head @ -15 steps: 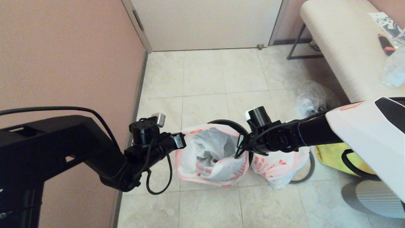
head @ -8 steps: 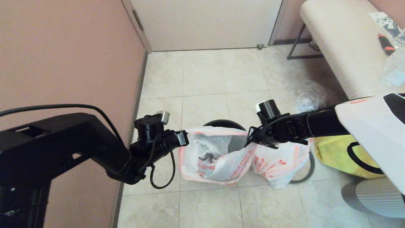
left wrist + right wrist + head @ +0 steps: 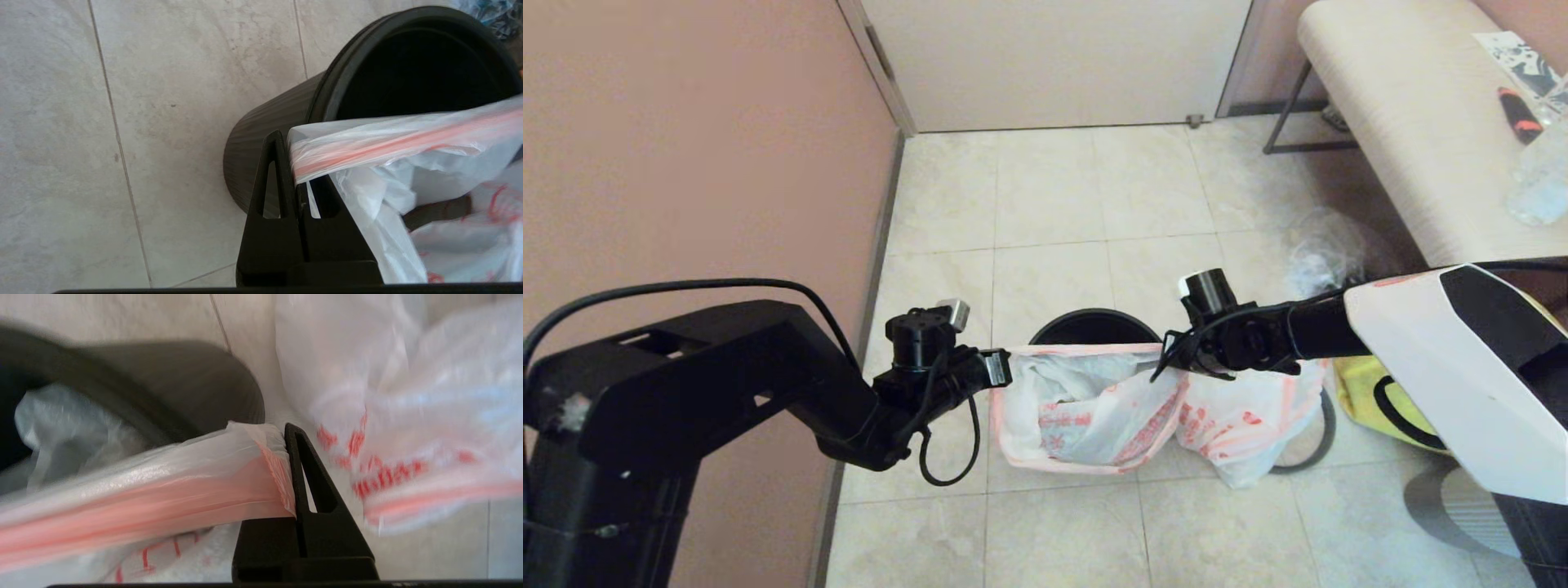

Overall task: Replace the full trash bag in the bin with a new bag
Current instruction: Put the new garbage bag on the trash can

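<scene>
At lower left of the head view our left arm is matte black and boxy, with a thin black cable looping over it. Our right arm wears a white shell with a black panel and orange-red mark.

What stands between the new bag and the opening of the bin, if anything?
Nothing visible does. The left gripper and right gripper hold the new bag by its hem, and the bin just beyond it looks empty.
</scene>
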